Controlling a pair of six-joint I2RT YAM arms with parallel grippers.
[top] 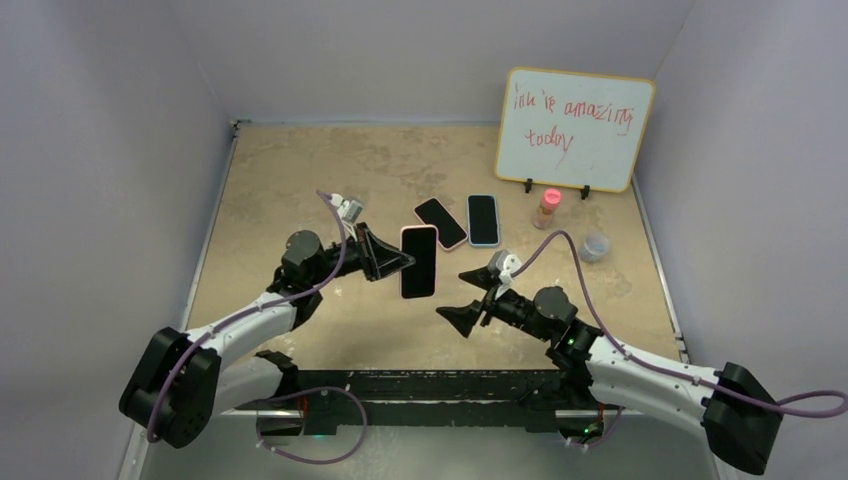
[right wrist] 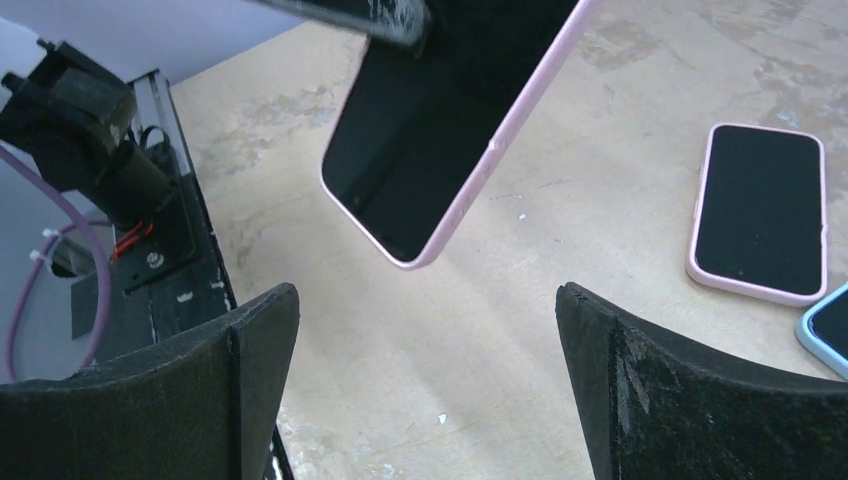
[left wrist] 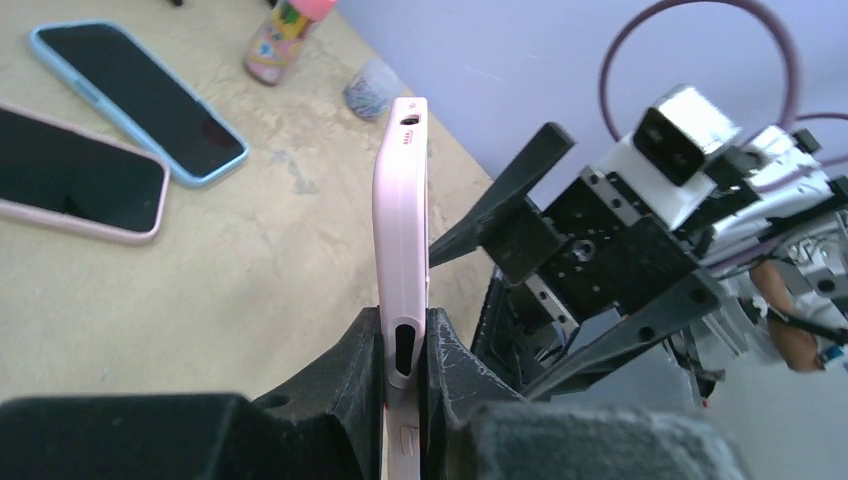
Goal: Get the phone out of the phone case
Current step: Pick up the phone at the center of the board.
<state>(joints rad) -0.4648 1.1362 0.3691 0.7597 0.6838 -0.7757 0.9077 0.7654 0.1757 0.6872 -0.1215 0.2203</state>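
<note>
A phone in a pink case (top: 419, 261) hangs above the table's middle, its black screen tilted up toward me. My left gripper (top: 400, 262) is shut on its left edge. In the left wrist view the pink case (left wrist: 402, 230) stands edge-on between my two fingers (left wrist: 352, 380). My right gripper (top: 463, 315) is open and empty, just right of and nearer than the phone. In the right wrist view the held phone (right wrist: 440, 130) hovers beyond my open gripper (right wrist: 428, 330), not touching it.
A second pink-cased phone (top: 441, 222) and a blue-cased phone (top: 483, 219) lie flat behind the held one. A small pink-capped bottle (top: 548, 208), a clear cup (top: 594, 246) and a whiteboard (top: 574, 128) stand at the back right.
</note>
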